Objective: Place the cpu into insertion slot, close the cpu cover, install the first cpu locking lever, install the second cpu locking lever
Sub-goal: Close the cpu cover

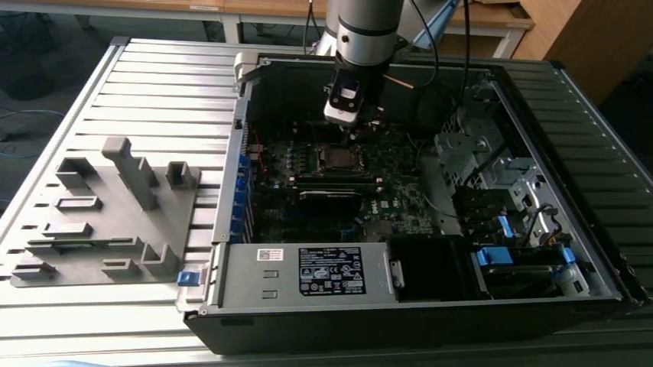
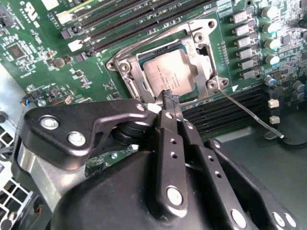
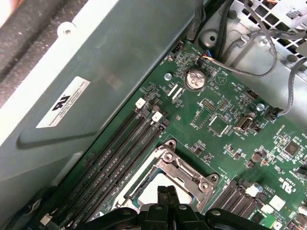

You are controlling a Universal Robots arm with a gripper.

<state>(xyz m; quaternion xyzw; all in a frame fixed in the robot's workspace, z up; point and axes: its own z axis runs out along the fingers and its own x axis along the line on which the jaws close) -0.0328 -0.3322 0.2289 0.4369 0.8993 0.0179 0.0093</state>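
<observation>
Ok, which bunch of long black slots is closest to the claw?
The bunch beside the claw, on its side of the grey square chip; the other bunch lies beyond it.

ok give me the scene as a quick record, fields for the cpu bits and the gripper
setting: open computer case, arm reaching down inside over the motherboard
cpu: seated in the insertion slot, grey top showing
cpu cover: looks laid down around the cpu, which shows through its window
locking lever: thin wire angling away from the slot's corner, looks unlatched
gripper: jaws shut, holding nothing, tip at the slot's edge beside the cpu
</observation>
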